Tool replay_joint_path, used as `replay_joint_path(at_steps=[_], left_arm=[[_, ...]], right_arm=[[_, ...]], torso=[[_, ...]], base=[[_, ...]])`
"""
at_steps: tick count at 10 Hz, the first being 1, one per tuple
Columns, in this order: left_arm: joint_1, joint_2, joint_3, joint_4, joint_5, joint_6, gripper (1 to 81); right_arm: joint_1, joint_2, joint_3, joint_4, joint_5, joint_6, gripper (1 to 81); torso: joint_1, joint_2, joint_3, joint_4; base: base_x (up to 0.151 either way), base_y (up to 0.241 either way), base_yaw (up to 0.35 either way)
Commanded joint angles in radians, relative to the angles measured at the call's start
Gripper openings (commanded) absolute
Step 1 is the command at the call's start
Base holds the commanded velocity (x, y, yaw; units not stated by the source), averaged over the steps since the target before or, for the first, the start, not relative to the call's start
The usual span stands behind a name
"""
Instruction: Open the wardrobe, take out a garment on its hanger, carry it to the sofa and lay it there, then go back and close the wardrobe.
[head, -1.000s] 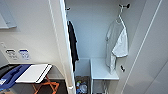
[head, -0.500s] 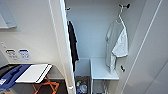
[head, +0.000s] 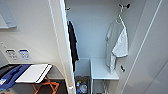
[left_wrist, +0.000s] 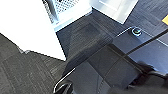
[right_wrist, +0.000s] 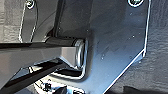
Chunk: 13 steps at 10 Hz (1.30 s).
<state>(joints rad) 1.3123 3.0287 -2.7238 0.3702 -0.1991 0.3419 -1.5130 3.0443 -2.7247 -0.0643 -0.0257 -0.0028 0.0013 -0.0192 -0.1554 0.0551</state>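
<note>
The fingers of both arms: I cannot tell from these pictures if they are released or clenched, and I see nothing in their grasp.

In the head view the wardrobe (head: 100, 32) stands open. One door (head: 62, 50) shows edge-on in the middle of the frame, and the other door (head: 150, 55) takes up the right side. The white T-shirt (head: 117, 47) hangs inside, at the upper right of the frame, on its thin white hanger (head: 120, 18). The hanger's curved hook sits on a dark peg (head: 126, 5) at the very top. Below the shirt is a white shelf (head: 100, 68), and the hem seems to hang just before it. A long black garment (head: 73, 45) hangs well apart, close to the middle door.

In my judgement the opening step is done and the step in hand is taking out the shirt, which is not yet touched. This calls for a high reach into the upper right corner, a firm hold on the thin hanger near its hook, and a small lift to free the hook from the peg before pulling out. The thin fabric may swing and could catch on the shelf edge.
</note>
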Motion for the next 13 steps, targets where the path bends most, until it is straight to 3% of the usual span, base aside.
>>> replay_joint_path(at_steps=[1,2,5,8,10,13], left_arm=[[-0.098,0.021,-0.002,0.001,0.035,0.054,81.1],[-0.115,0.027,-0.002,-0.019,0.033,0.034,81.1],[-0.147,0.046,0.013,-0.120,0.017,-0.138,81.1],[-0.167,0.068,0.013,-0.104,0.009,-0.143,81.1],[-0.201,0.081,0.010,0.049,0.038,-0.089,81.1],[-0.247,0.116,0.006,0.243,0.101,-0.087,81.1]], right_arm=[[0.030,0.003,0.002,0.012,-0.059,0.001,81.1],[0.030,0.004,0.004,0.012,-0.059,0.000,81.1],[0.032,0.004,0.007,0.011,-0.059,0.000,81.1],[0.032,0.004,0.002,0.011,-0.057,0.001,81.1],[0.032,0.004,0.007,0.011,-0.057,0.001,81.1],[0.036,0.007,0.010,0.011,-0.057,0.001,81.1]], torso=[[0.000,0.000,0.000,0.000],[0.000,0.000,0.000,0.000],[0.000,0.000,0.000,0.000],[0.000,0.000,0.000,0.000],[0.000,0.000,0.000,0.000],[0.000,0.000,0.000,0.000]], base=[[0.000,0.000,0.000],[0.000,0.000,0.000],[0.000,0.000,0.000],[0.000,0.000,0.000],[0.000,0.000,0.000],[0.000,0.000,0.000]])
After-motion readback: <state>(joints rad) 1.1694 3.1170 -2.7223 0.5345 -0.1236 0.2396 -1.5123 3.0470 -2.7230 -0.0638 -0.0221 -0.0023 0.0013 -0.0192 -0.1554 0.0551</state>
